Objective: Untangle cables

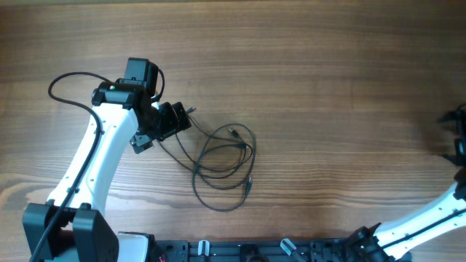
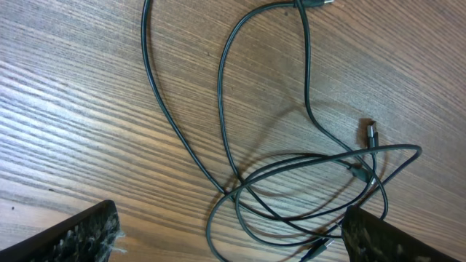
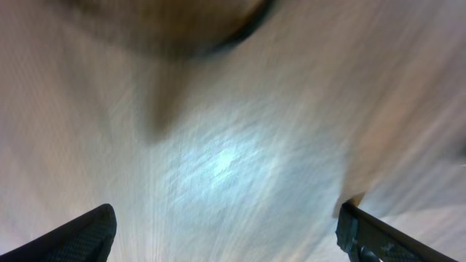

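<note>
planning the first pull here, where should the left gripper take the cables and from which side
Grip the cables at the lone strand running clear of the crossings, not the overlapped loops. Come straight down with the open left gripper, jaws astride it: it lies flat and single there, so only one wire should get pinched.

Both sets of jaws stand wide apart.
Left gripper (image 1: 177,118) points down, to the right of its white arm (image 1: 95,156); right gripper (image 1: 459,135) sits at the overhead view's edge.
</note>
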